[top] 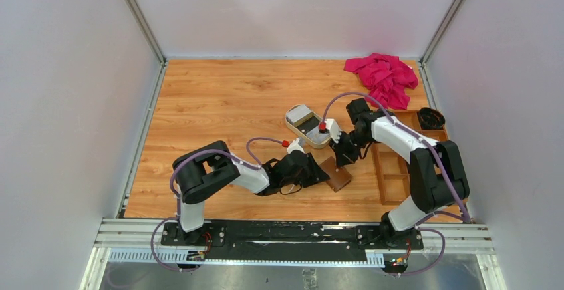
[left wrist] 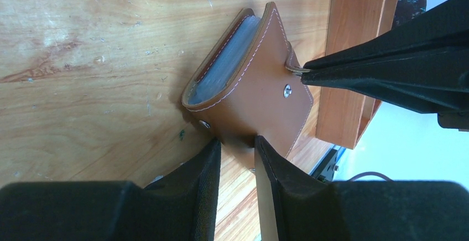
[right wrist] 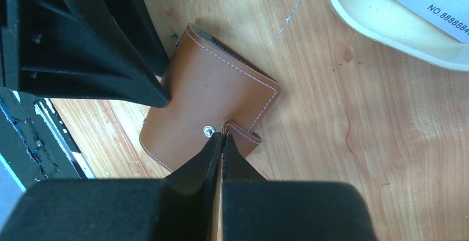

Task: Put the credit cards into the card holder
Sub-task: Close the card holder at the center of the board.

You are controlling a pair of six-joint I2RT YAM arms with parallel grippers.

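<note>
Between the two arms, the brown card holder [top: 337, 173] lies on the table [top: 219, 97]: right gripper [right wrist: 222, 139] pinched on its snap tab [right wrist: 243, 133], left gripper [left wrist: 236, 150] straddling the opposite edge with narrowed jaws, hold uncertain; credit cards [top: 300, 114] sit in the cream tray [right wrist: 387, 31] beyond.

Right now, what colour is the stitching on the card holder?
White stitching on the brown card holder, clearest in the right wrist view.

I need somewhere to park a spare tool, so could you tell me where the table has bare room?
The table is bare along the left wall, left of the tray, and along the back wall up to the pink cloth. It is crowded between tray, card holder and wooden box.
</note>
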